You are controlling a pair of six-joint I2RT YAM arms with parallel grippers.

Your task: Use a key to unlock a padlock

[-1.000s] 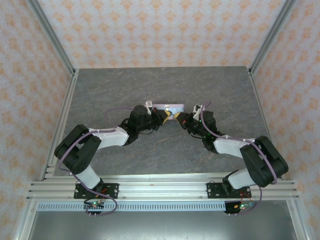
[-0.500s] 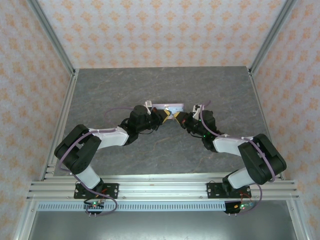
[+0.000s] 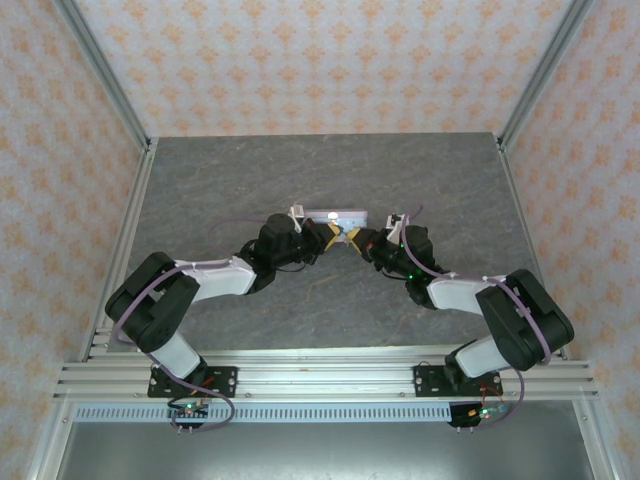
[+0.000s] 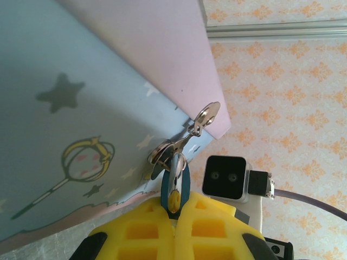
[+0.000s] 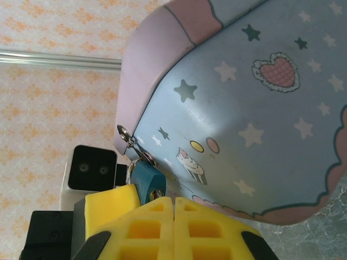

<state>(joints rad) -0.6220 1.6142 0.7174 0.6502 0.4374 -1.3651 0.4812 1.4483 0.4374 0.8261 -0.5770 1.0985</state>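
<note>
L arm reaches from the near-left toward the middle of the grey tabletop (image 3: 250,170). The left claw (image 3: 328,234) is at the near edge of the tin (image 3: 337,214), which lies mid-tabletop. In the L wrist view its yellow fingers (image 4: 146,233) are pressed together and pinch the padlock (image 4: 183,189) at the tips (image 4: 174,208). The padlock is a small blue piece w/ a shiny metal part in front. From it a silver ring (image 4: 161,153) and a small clasp (image 4: 205,116) go up to the corner of the tin (image 4: 81,108), where the pale blue face w/ a star and a wand print meets the pink side.

R arm comes from the near-right, and the right claw (image 3: 356,238) is just beside the left one, at the same near edge of the tin. In the R wrist view its fingers (image 5: 217,227) are closed against each other (image 5: 173,201). I cannot tell if sth is between them. The padlock (image 5: 145,181) hangs at the tin's corner (image 5: 244,135), just left of the finger seam and touching the top of the yellow pad. A key is not clear to see.
</note>
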